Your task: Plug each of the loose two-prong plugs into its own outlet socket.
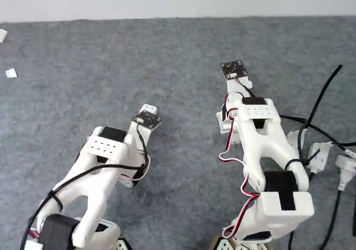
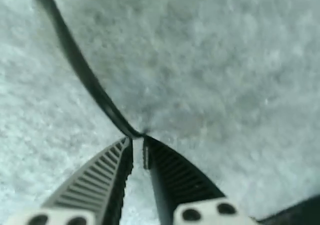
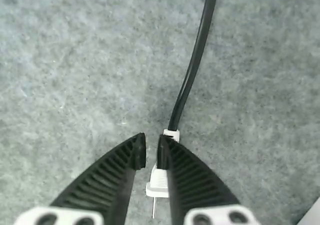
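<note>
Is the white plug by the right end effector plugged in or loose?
Loose: the white plug shows a bare prong, no socket around it.

Mottled grey table (image 1: 111,55), black ribbed jaws, white plug (image 3: 159,179) on black cord (image 3: 197,55), white right arm (image 1: 258,144).

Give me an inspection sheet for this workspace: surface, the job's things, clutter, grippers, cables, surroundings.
Surface: grey felt-like mat.
Job's things: white plug beneath the right gripper's fingers, one prong showing; what look like two loose plugs at the mat's right edge.
Clutter: two small white scraps at the far left.
Grippers: left gripper shut; right gripper nearly shut above the white plug.
Cables: black cord leads from the white plug; a black cable runs to the left fingertips, grip unclear; black leads beside the right arm.
Surroundings: pale wall behind the mat.
</note>
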